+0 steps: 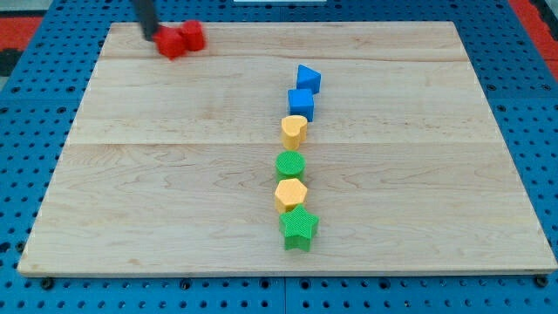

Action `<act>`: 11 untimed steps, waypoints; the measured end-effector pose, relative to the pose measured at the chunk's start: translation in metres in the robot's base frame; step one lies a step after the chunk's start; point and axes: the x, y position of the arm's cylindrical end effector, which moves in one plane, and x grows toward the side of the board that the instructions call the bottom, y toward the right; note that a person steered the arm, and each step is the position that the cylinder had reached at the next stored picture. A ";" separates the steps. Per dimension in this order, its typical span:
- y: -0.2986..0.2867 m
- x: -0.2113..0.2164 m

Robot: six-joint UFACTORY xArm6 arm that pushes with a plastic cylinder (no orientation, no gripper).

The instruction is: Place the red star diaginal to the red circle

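Two red blocks sit touching near the board's top left corner. The left one (171,43) looks like the red star; the right one (193,35) looks like the red circle, though the shapes are hard to make out. My tip (151,34) is at the left side of the left red block, touching or nearly touching it. The dark rod rises from there out of the view's top.
A column of blocks runs down the board right of centre: blue triangle-like block (308,78), blue cube (301,104), yellow heart (294,131), green circle (289,165), yellow hexagon (290,194), green star (299,228). The wooden board (174,174) lies on a blue pegboard.
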 end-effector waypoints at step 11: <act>0.132 0.074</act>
